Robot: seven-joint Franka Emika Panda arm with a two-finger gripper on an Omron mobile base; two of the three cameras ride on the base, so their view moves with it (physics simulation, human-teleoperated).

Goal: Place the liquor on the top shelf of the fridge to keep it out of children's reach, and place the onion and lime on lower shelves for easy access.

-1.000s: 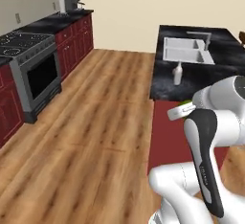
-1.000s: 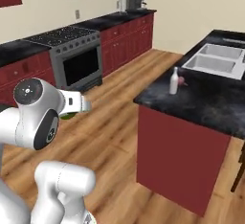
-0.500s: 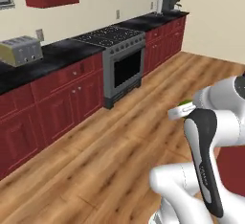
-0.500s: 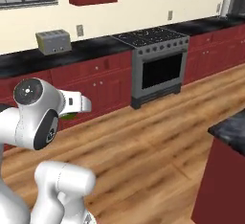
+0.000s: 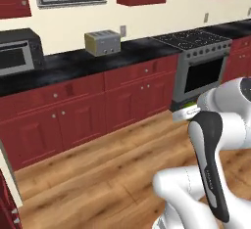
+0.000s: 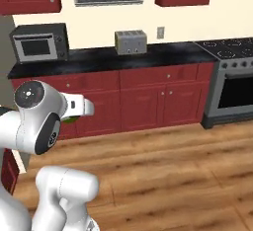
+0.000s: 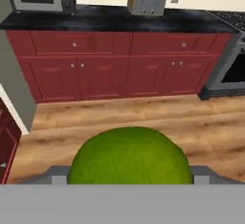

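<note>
Whole scene has swung across both base views over the last second: the island with sink and the bottle standing on it have passed out of frame, the stove (image 5: pixel 201 52) has slid toward the right edge, and a toaster (image 5: pixel 102 42) and microwave (image 5: pixel 18 54) have come into frame on the black counter (image 5: pixel 73 61). That is the base turning, not the things moving. The arm pose looks the same against the base throughout. The lime (image 7: pixel 130 157) sits large and central in the hand view, between the pincer (image 7: pixel 129 175) tips, whose grey pads show at either side of it; judged held, with the jaws closed on the fruit. A sliver of green shows at the hand in the left base view (image 5: pixel 188 108) and under the wrist in the right base view (image 6: pixel 69 120). Reading: carry phase, lime in transit toward the fridge; the fridge itself cannot be identified for sure, though a pale grey vertical panel (image 7: pixel 14 70) with a red edge below it stands at the left of the hand view and may be part of it. Shelves not visible. Room: open wooden floor (image 6: pixel 173 166) ahead, well apart from the red cabinet fronts (image 6: pixel 148 101). Nearest edges are the grey panel to the left and the cabinet run ahead.
</note>
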